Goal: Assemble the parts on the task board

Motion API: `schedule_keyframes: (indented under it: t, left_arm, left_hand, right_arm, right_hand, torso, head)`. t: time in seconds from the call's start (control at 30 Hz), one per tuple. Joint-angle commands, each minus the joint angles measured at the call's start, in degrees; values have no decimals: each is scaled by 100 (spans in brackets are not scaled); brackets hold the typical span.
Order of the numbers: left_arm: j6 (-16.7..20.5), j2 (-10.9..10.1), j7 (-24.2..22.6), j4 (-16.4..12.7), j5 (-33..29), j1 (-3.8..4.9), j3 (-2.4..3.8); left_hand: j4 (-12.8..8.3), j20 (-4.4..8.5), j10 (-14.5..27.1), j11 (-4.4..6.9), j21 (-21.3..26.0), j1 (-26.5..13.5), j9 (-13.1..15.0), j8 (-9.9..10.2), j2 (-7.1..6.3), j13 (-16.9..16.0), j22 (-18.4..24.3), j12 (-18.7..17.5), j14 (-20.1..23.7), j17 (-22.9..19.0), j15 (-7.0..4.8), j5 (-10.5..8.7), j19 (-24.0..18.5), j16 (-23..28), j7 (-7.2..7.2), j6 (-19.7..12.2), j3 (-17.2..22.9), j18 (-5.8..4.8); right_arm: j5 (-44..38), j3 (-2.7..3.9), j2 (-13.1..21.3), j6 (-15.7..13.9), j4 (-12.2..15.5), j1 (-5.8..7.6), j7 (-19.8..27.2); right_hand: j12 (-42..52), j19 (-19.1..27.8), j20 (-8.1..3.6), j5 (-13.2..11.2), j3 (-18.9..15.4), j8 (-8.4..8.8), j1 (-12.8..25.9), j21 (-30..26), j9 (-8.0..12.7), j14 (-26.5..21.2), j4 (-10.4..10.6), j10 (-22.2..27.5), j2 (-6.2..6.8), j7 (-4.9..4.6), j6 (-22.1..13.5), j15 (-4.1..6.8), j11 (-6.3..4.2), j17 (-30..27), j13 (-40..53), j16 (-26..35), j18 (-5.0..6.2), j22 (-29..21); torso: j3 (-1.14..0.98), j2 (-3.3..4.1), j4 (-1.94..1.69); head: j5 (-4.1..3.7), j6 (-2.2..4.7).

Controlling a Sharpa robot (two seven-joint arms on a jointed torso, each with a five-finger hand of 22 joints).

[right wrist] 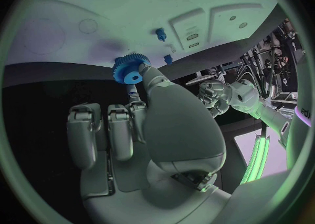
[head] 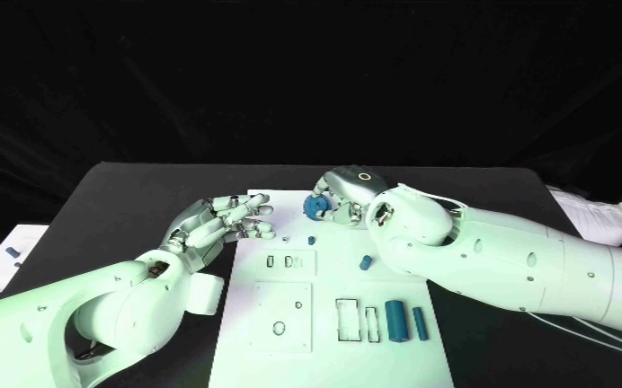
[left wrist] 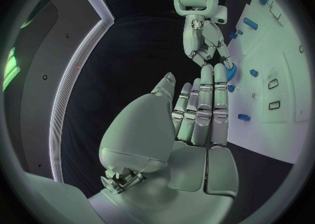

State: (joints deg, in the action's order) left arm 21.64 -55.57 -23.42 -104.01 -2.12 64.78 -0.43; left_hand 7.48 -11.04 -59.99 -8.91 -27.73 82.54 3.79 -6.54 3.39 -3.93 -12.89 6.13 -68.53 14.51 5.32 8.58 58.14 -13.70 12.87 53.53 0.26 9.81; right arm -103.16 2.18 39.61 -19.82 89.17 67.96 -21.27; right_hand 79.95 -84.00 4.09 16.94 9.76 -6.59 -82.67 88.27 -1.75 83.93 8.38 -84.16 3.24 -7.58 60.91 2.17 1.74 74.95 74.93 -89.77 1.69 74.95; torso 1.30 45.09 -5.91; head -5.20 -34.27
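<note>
Two hands hover at the board's [head: 260, 334] far edge; right hand [head: 340, 198] pinches a blue gear [head: 315, 206] just above that edge — likely carrying it to its peg; left hand [head: 231, 220] beside it, released, fingers spread — ready to steady.

- You have a dim scene overall: the backdrop is black and swallows all detail behind the table [head: 143, 190].
- A greenish light falls on the white arms and the task board [head: 324, 316], which stand out brightly against the dark.
- Both wrist views bend straight edges strongly toward the circle's rim.
- You see bright strip glare at the rim of the left wrist view.
- The blue gear [right wrist: 129, 70] stays sharp in the right wrist view.
</note>
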Motion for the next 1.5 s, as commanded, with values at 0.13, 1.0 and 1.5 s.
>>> schedule_keyframes:
  t: [0.13, 1.0, 1.5]
  left_arm:
    - [-125, 20, -30, -7, -8, 7, 4]
    - [-138, 26, -18, 6, -8, 7, 4]
    - [-157, 25, 1, 7, -8, 7, 4]
  left_hand:
    - [-50, 11, -29, -22, -41, 43, -5, 37, -6, 6, -19, -45, -24, 29, -15, -29, -21, 33, 4, 28, 9, 48]
    - [-51, 11, -29, -22, -42, 42, -5, 38, -6, 7, -20, -46, -24, 30, -15, -29, -22, 33, 4, 28, 9, 48]
    - [-53, 11, -29, -23, -47, 40, -5, 41, -6, 7, -23, -50, -23, 35, -14, -29, -26, 35, 5, 28, 11, 47]
  right_arm:
    - [-237, -45, -319, 5, -225, -28, 59]
    - [-381, -108, -680, 301, -708, -78, -281]
    - [-294, -108, -675, 322, -740, -82, -440]
  right_hand:
    - [-32, -391, -18, -49, 142, -25, 69, 21, -393, 602, 87, -139, 14, 128, 208, 20, -31, 1484, 724, -13, -90, 1147]
    - [-187, -370, 26, -365, 143, 145, 400, 4, -360, 586, 166, -77, 243, 45, 38, -37, 41, 1414, 644, 21, -83, 1114]
    - [-564, -351, 178, -707, -41, 308, 1293, -14, -233, 588, 848, 89, 516, -140, -654, -195, 223, 1425, 424, 17, -76, 1087]
  torso:
    - [-3, 5, -10]
    - [-12, 4, 6]
    - [-6, 4, -1]
  head:
    - [13, -12]
    - [32, -39]
    - [5, -39]
